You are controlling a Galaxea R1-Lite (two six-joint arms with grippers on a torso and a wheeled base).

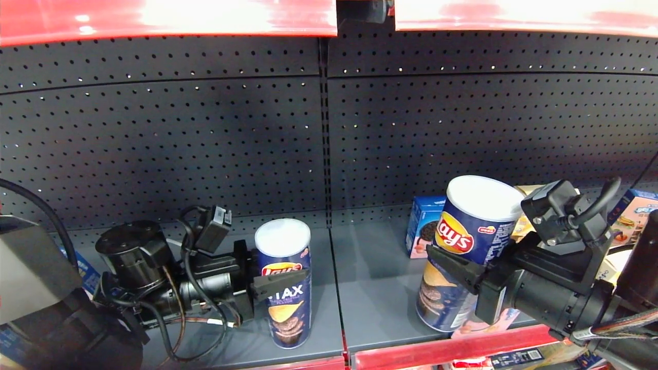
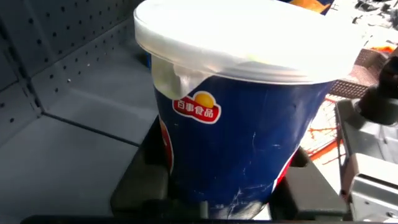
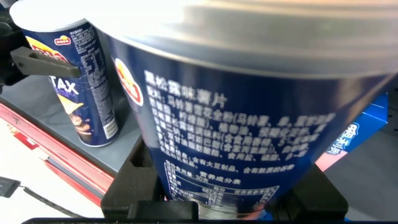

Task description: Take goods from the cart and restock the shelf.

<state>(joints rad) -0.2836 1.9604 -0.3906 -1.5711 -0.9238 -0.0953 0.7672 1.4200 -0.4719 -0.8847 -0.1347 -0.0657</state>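
Both arms are in at the shelf, and each has a tube of crisps. The left gripper is clamped around the left chip can, one dark finger lying across the label. That can stands upright in the left bay, its base down on the grey board close to the red front strip. From the left wrist, the same can sits between the two pads, white lid uppermost.

Over in the right bay, the right gripper grips the right chip can at mid-height. This one leans, lid tipped toward the arm, its lower end near the front edge. Whether it touches the board cannot be told. A pink packet peeks out just beside its base. Behind it, against the perforated back panel, stands a blue cookie box, and more boxes sit farther right.

The right wrist shows its own can up close, and the left can well apart.
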